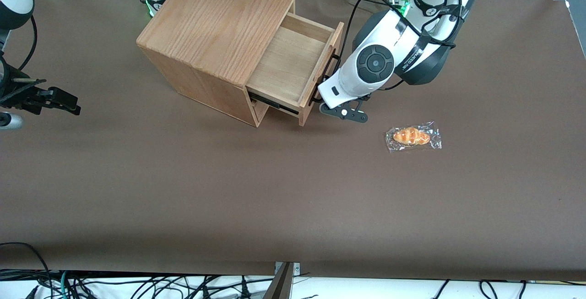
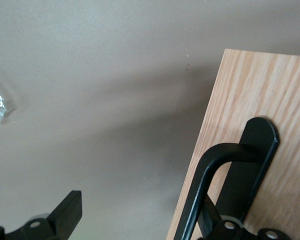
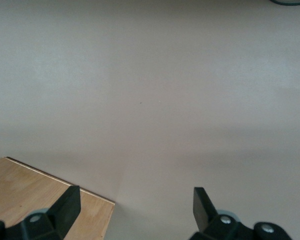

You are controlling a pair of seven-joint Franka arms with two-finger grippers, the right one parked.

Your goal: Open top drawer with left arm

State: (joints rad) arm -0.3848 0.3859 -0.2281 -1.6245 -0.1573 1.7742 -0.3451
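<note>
Currently the top drawer (image 1: 293,67) stands pulled well out of the oak box casing (image 1: 215,38), so that its pale plywood floor lies open to view from above and a black side rail shows along the edge nearer the front camera. The casing sits on the brown table (image 1: 293,198), toward the parked arm's end from the working arm. The left arm (image 1: 393,47) reaches down in front of the drawer, its round black disc cap facing the front camera. Its gripper (image 1: 344,111) sits high above the table at the drawer front, just beside the black bar handle (image 2: 210,185).

From the left wrist view, the gripper's fingers (image 2: 65,212) are spread apart: one finger hangs over bare table, clear of the drawer, while the other lies against the drawer front at the handle, partly hidden by the bar. The handle's rounded mounting foot (image 2: 255,150) rests flat on the oak front panel.

A wrapped croissant (image 1: 413,137) lies on the table nearer the front camera than the gripper, apart from the drawer and toward the working arm's end.
</note>
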